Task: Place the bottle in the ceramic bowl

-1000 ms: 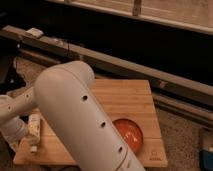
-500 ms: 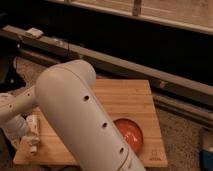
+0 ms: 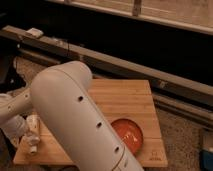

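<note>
Since a second ago the bottle (image 3: 33, 132) and the claw (image 3: 23, 131) beside it are showing only a slight shift toward the left edge of the wooden surface (image 3: 125, 100), while the ceramic bowl (image 3: 129, 136) is lying just where it was. The bottle is standing nearly upright, leaning a little, at the near left corner of the surface, with its pale body above and its narrower end pointing down toward the wood. The claw is reaching in from the left and sitting right against the bottle's left side. Whether it is clamping the bottle or merely resting beside it cannot be told from this view. The ceramic bowl, glossy red-orange, is sitting on the near right part of the surface, well apart from the bottle, and its left portion is being hidden by the arm. A large white arm segment (image 3: 75, 120) with a row of small dark holes is filling the middle of the view, running from the upper left down toward the bottom centre and lying between the bottle and the bowl. A thinner white arm link (image 3: 11, 106) is extending at the far left toward the claw. Behind the surface a long grey rail (image 3: 125, 64) is crossing the scene diagonally. Speckled floor (image 3: 182, 137) is showing to the right of the surface.
</note>
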Motion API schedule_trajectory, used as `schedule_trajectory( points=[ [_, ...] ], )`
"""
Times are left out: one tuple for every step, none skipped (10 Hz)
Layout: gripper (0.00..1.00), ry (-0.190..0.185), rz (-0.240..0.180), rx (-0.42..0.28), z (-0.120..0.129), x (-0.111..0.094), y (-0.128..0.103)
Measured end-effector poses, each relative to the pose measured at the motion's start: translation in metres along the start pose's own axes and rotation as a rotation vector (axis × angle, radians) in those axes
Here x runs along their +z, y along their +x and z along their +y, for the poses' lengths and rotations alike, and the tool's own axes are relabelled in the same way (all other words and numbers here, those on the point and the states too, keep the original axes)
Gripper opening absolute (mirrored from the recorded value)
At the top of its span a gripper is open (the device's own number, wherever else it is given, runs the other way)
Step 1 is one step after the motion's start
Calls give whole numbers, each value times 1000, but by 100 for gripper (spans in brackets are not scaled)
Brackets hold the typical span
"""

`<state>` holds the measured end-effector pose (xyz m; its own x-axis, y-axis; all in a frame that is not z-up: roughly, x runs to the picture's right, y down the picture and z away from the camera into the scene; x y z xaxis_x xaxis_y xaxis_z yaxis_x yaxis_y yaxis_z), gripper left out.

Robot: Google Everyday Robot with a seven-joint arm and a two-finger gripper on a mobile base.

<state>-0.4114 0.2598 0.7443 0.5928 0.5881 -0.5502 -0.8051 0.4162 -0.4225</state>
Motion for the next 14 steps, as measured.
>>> schedule_trajectory(
  points=[
    [65,6,-6,-1,-2,1,-5],
    [65,8,-10,-1,-2,2,-8],
    [65,13,-16,-1,-3,3,-11],
    [65,19,-18,2,-6,5,-14],
    [65,34,-19,7,-12,8,-16],
    [65,45,-20,19,-16,11,-18],
    [65,52,-17,30,-19,13,-18],
    [65,61,-16,38,-23,15,-19],
    [61,67,-11,41,-25,17,-19],
    [52,73,-4,42,-26,19,-18],
    [40,71,9,35,-27,20,-16],
    [30,67,24,27,-30,21,-14],
    [21,59,38,20,-31,21,-11],
    [10,47,49,9,-30,20,-7]
  ],
)
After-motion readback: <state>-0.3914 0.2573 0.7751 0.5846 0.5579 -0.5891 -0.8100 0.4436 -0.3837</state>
